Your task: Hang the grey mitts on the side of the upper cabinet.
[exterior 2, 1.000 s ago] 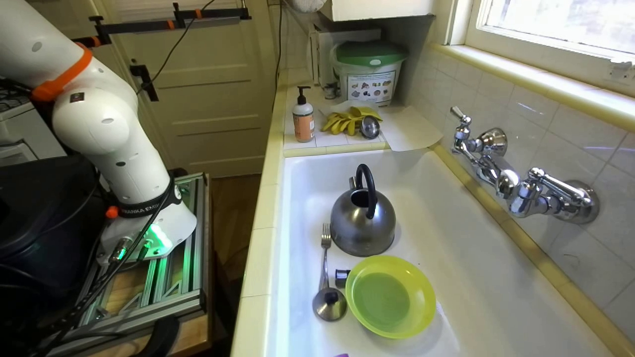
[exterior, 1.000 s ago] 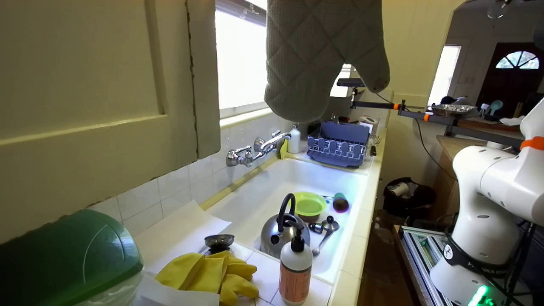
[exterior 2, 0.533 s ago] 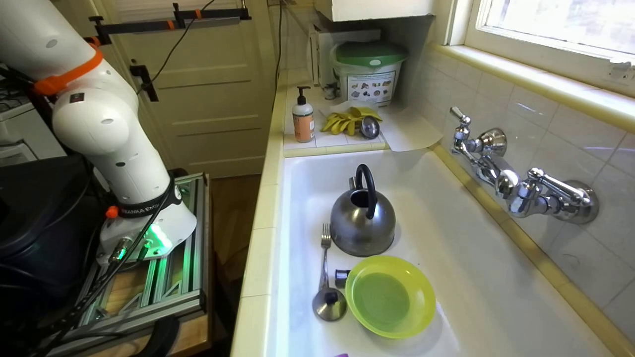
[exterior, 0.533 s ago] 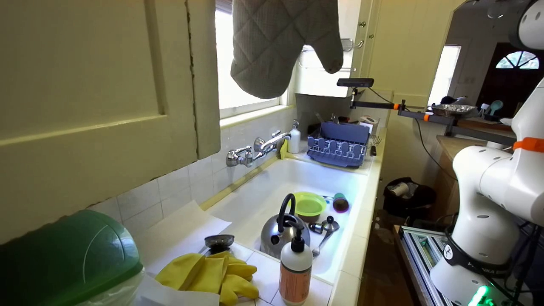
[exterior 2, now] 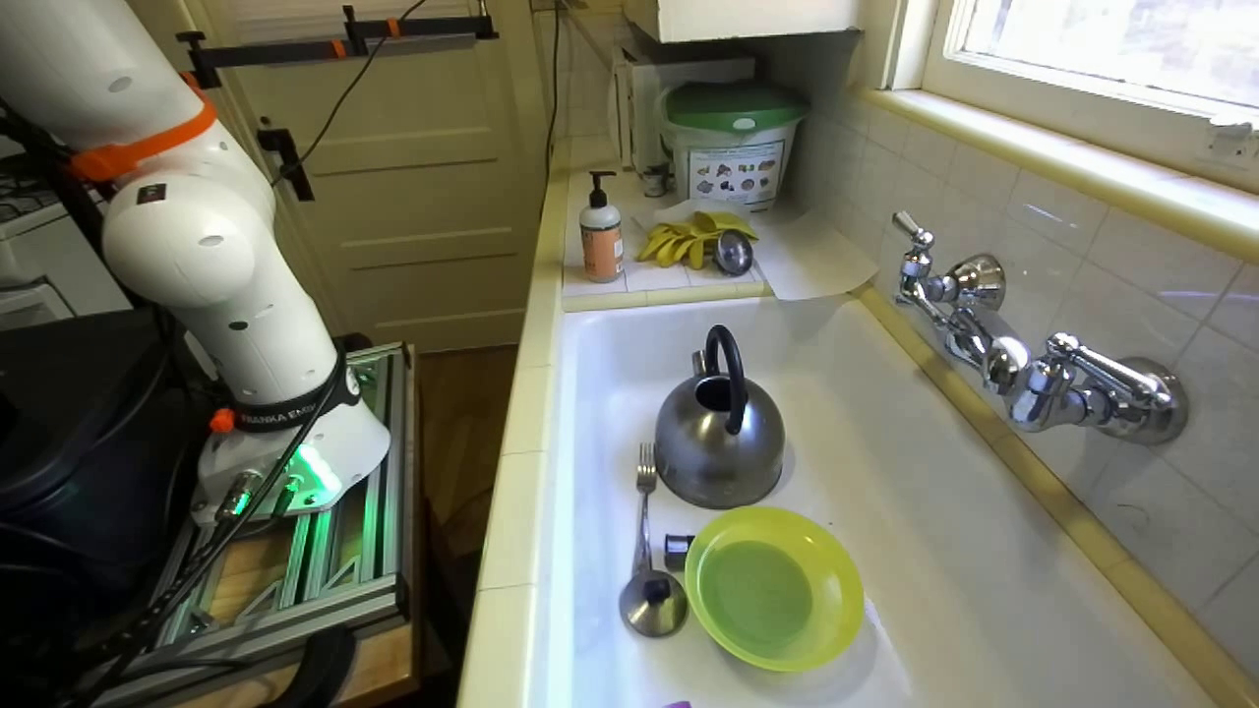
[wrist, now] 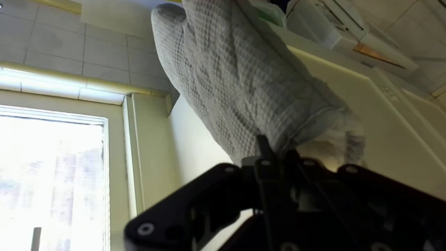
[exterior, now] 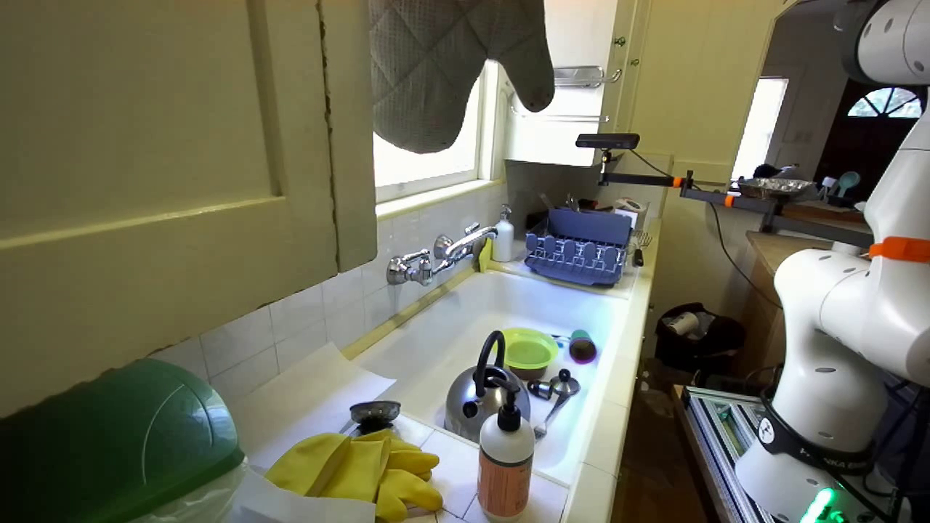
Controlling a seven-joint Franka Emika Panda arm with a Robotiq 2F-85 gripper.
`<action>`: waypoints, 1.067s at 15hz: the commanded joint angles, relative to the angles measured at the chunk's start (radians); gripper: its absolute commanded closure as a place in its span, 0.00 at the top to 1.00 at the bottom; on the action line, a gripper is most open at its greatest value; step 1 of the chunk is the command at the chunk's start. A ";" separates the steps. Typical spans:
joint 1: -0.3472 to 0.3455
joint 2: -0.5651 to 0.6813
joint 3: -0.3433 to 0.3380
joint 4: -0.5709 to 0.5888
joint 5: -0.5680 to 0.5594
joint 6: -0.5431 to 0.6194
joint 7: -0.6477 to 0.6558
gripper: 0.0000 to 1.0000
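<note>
In the wrist view, nearest the camera, the black gripper (wrist: 278,150) has its two fingers close together, pinching the cuff of a grey quilted oven mitt (wrist: 240,80). The mitt slants away from the fingertips, with a cream cabinet (wrist: 379,115) beyond it.

In an exterior view, that cabinet's panelled door fills the near left. The mitt hangs just past the cabinet's narrow edge, rounded end and thumb down; from this angle its left side meets that edge, and its top runs out of frame. Whether the two touch cannot be told. Under the cabinet sits a bin (exterior: 160,443) with a green lid. Near it on the tiled counter (exterior: 458,450) lie yellow rubber gloves (exterior: 349,465) and a small round metal dish (exterior: 375,412), and a soap bottle (exterior: 506,465) stands upright.

In the white sink (exterior 2: 905,472), a steel kettle (exterior 2: 720,447) stands upright, a fork (exterior 2: 645,482) beside it and a lime-green bowl (exterior 2: 772,590) just past it. Across a strip of floor, the white robot arm (exterior: 828,356) rises from a metal-framed cart (exterior: 708,428). Further along, a chrome faucet (exterior: 465,247) juts from the tiled wall (exterior: 345,305) below a bright window (exterior: 436,168). At the sink's far end are a white bottle (exterior: 503,243) and a blue dish rack (exterior: 574,273).
</note>
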 commanded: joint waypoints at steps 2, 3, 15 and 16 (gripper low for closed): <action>-0.001 0.000 0.000 0.002 0.000 0.000 0.000 0.09; -0.001 0.000 0.000 0.002 0.000 0.000 0.000 0.09; -0.038 0.210 0.014 0.332 0.000 -0.123 0.031 0.02; -0.042 0.237 0.016 0.375 -0.010 -0.135 0.035 0.02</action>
